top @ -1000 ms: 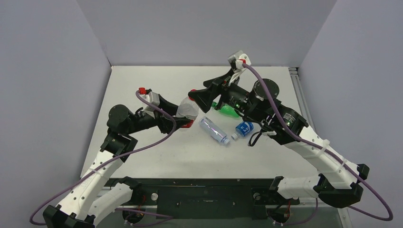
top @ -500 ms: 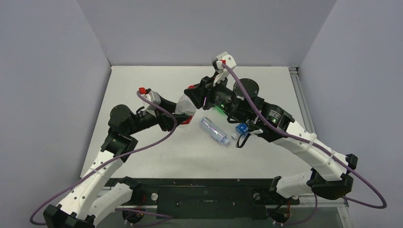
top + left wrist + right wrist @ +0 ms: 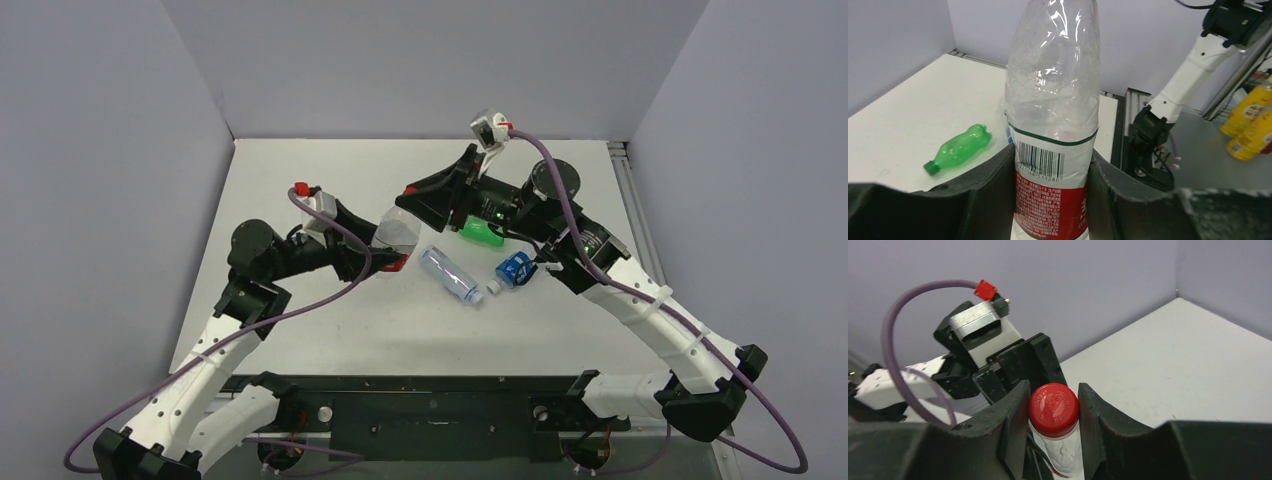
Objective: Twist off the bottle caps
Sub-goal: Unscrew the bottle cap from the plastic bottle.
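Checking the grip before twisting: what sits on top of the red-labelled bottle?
A red cap, clamped in the right gripper. It covers the bottle's mouth and threads, so looseness cannot be seen.

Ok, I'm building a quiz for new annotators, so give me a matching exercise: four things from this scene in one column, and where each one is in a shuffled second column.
Things
1. red cap
2. red-labelled bottle
3. green bottle
4. ribbed clear bottle

Places
A. lying on the table, partly hidden under the right arm in the top view
B. gripped in the left pincer
C. lying fully in view, cap end by the blue-labelled bottle
D. clamped in the right pincer

Pairs: 1-D, 2-B, 3-A, 4-C
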Controlling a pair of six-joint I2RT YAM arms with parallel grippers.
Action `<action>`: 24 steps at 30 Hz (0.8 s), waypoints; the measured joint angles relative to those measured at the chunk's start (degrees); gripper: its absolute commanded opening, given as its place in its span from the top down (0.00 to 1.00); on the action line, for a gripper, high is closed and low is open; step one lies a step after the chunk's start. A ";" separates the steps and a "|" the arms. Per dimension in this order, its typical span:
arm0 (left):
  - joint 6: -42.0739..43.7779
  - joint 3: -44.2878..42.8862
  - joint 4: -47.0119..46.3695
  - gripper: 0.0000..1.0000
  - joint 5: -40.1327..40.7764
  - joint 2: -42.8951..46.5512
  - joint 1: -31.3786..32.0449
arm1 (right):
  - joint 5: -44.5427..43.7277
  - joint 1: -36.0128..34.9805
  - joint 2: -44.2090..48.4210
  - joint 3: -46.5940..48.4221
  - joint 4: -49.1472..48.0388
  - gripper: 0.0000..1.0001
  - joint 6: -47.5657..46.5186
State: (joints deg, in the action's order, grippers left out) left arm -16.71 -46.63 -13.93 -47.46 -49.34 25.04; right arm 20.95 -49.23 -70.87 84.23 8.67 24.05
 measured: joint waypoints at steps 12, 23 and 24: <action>-3.02 -0.20 -2.12 1.00 -5.31 -0.13 0.22 | 10.05 3.30 0.39 0.13 -2.43 0.49 3.43; 8.35 0.96 0.09 1.00 5.97 0.07 0.81 | -29.57 -9.40 -3.56 15.98 16.02 0.46 -7.93; 8.90 1.09 0.22 1.00 6.84 0.09 0.81 | -30.88 -9.57 -4.17 16.33 16.44 0.46 -8.07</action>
State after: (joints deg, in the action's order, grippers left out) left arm -7.81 -45.54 -13.72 -40.62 -49.25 25.85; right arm -9.93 -58.81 -75.05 100.55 25.10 15.99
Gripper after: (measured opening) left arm 0.414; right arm 0.540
